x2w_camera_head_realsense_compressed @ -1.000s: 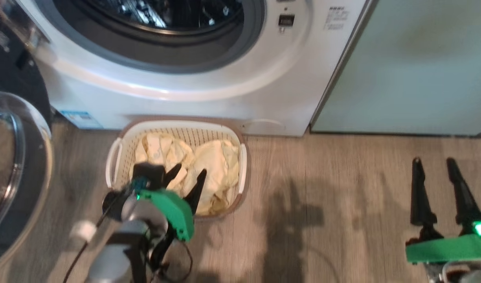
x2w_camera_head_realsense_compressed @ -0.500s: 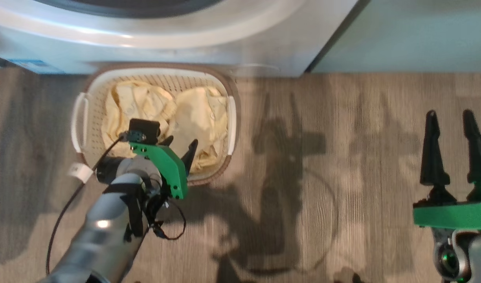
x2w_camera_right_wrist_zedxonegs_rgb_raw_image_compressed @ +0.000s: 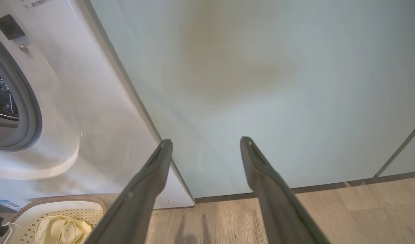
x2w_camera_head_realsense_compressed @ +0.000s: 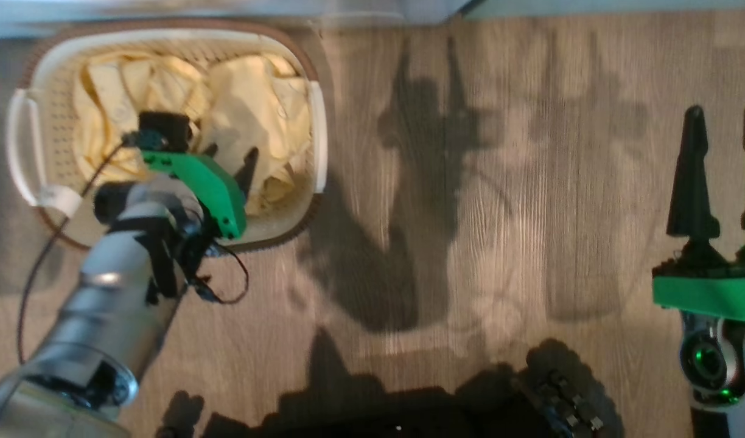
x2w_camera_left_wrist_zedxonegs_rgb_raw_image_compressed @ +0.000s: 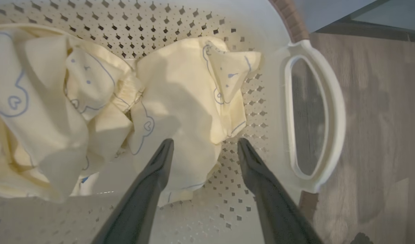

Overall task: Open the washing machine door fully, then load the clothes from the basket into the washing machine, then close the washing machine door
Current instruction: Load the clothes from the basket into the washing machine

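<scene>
Firstly, left gripper (x2w_camera_left_wrist_zedxonegs_rgb_raw_image_compressed: 205,140): jaws spread wide with nothing clamped; it points down into the basket (x2w_camera_head_realsense_compressed: 318,121) at the left of the head view.
left fingers (x2w_camera_left_wrist_zedxonegs_rgb_raw_image_compressed: 146,189): one tip lies over the near edge of a pale yellow garment, the other over the bare perforated bottom of the basket; I cannot tell whether either presses on the cloth.
clothes (x2w_camera_left_wrist_zedxonegs_rgb_raw_image_compressed: 180,101): crumpled pale yellow pieces with thin blue outline prints, lying in the basket across the left and centre of the left wrist view.
basket position: cream, with perforated walls, a brown rim and white handles; it stands on the floor (x2w_camera_head_realsense_compressed: 470,213) in the upper left of the head view.
right gripper (x2w_camera_head_realsense_compressed: 722,112): jaws equally wide, empty and touching nothing; it is at the right edge of the head view over bare planks, well apart from the basket.
floor surface: grey-brown wood grain crossed by dark shadows.
washing machine (x2w_camera_right_wrist_zedxonegs_rgb_raw_image_compressed: 92,112): white front, with the grey gasket and steel drum at the left edge of the right wrist view; the basket sits at its foot.
cabinet (x2w_camera_right_wrist_zedxonegs_rgb_raw_image_compressed: 261,84): a pale green panel just beside the machine, across the centre and right of that view.
</scene>
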Available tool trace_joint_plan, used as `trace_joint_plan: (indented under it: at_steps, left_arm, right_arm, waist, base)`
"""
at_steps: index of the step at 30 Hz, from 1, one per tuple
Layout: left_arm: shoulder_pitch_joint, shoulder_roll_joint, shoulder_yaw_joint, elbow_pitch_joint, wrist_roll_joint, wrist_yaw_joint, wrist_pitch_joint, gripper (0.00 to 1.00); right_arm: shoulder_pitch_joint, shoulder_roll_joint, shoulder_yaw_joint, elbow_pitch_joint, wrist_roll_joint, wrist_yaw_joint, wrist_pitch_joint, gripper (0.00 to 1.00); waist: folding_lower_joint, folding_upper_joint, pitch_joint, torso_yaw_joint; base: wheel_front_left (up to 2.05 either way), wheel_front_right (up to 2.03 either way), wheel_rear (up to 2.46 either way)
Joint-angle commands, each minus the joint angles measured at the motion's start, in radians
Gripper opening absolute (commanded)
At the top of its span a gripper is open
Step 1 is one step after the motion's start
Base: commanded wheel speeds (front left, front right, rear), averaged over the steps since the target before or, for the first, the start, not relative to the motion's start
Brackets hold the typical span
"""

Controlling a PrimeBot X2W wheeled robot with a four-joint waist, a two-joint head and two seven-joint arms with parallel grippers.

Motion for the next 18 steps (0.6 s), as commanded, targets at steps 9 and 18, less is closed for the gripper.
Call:
trace_joint_plan:
  at_steps: [9,18]
  left_arm:
    - [-0.072,0.145,-0.029,0.003,-0.062,-0.001,0.007,1.0]
    - [-0.11,0.243,-0.053,0.021,-0.087,-0.001,0.027,1.0]
  right_arm:
    - [-0.039,-0.011,0.05,-0.08,0.091,-0.003,-0.006,1.0]
    - [-0.052,-0.011,0.1,-0.133,0.169,-0.003,-0.006,1.0]
  waist:
    - [-0.0002,0.0,0.163,-0.099]
    - [-0.0002,0.0,0.232,-0.181]
  base:
    - [0.0,0.0,0.0]
    - [0.0,0.0,0.0]
